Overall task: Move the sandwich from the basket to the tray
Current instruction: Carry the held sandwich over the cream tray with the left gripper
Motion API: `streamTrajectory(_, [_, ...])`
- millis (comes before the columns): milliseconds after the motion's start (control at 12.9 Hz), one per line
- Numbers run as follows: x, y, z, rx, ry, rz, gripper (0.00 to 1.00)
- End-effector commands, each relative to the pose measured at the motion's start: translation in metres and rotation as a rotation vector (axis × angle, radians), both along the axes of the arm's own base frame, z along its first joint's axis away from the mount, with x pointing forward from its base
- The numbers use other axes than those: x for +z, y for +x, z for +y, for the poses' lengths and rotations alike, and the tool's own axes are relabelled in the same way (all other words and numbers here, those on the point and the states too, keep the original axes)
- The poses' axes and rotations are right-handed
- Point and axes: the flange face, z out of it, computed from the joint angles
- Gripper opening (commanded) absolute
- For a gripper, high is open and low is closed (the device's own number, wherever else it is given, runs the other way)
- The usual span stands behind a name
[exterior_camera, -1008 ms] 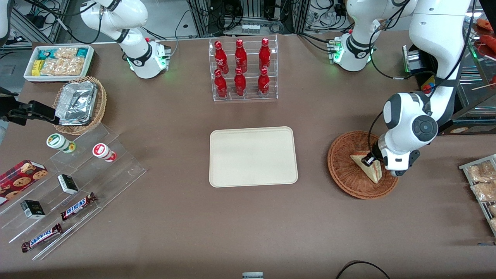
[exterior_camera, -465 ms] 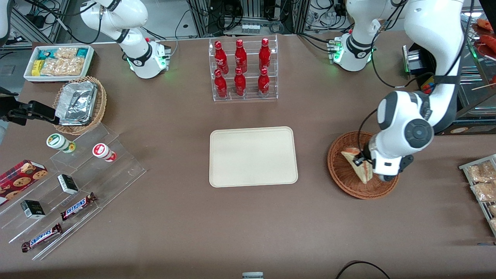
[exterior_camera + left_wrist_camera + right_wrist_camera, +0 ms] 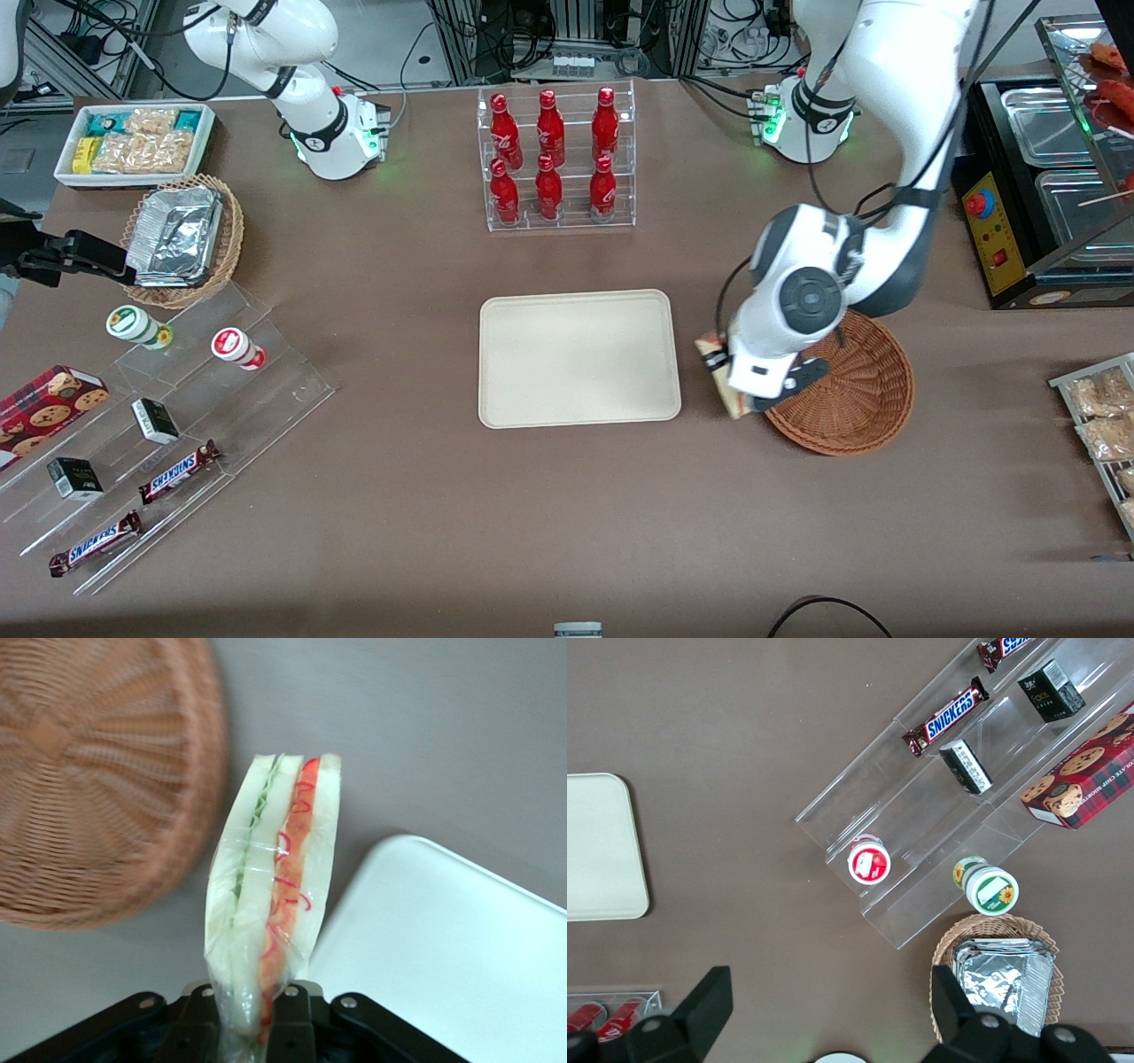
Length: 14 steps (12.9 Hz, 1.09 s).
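Note:
My left gripper [image 3: 722,372] is shut on the clear-wrapped sandwich [image 3: 270,886], a white wedge with red and green filling. It hangs in the air over bare table between the basket and the tray, its edge showing beside the wrist [image 3: 716,361]. The round reddish-brown wicker basket [image 3: 864,394] holds nothing that I can see; the arm covers part of it. In the wrist view the basket [image 3: 97,780] lies to one side of the sandwich and a corner of the cream tray [image 3: 443,939] to the other. The tray [image 3: 579,358] is bare.
A clear rack of red bottles [image 3: 554,159] stands farther from the front camera than the tray. Toward the parked arm's end are a foil-filled tan basket [image 3: 182,239], a snack bin [image 3: 133,142] and an acrylic shelf of snacks [image 3: 168,434]. A metal warmer [image 3: 1045,186] stands toward the working arm's end.
The gripper lifted the sandwich out of the basket and carried it toward the tray; it now hangs past the basket's rim. The arm swung with it, uncovering the warmer.

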Motion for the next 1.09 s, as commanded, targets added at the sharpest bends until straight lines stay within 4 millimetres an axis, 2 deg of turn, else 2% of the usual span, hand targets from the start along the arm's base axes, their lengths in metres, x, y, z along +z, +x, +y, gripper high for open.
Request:
streamTrajectory(0, [-0.019, 0.002, -0.057, -0.051, -0.008, 0.016, 0.0])
streamTrajectory(78, [-0.022, -0.007, -0.087, -0.085, -0.015, 0.005, 0.0])
streamTrajectory(310, [-0.032, -0.031, -0.156, -0.155, -0.026, -0.016, 0.0])
streamTrajectory(543, [-0.045, -0.053, -0.208, -0.138, -0.032, -0.042, 0.0])
streamTrajectory(775, [-0.049, -0.07, -0.226, -0.164, -0.026, -0.041, 0.0])
streamTrajectory(1008, [-0.062, -0.078, -0.232, -0.151, -0.01, -0.032, 0.0])
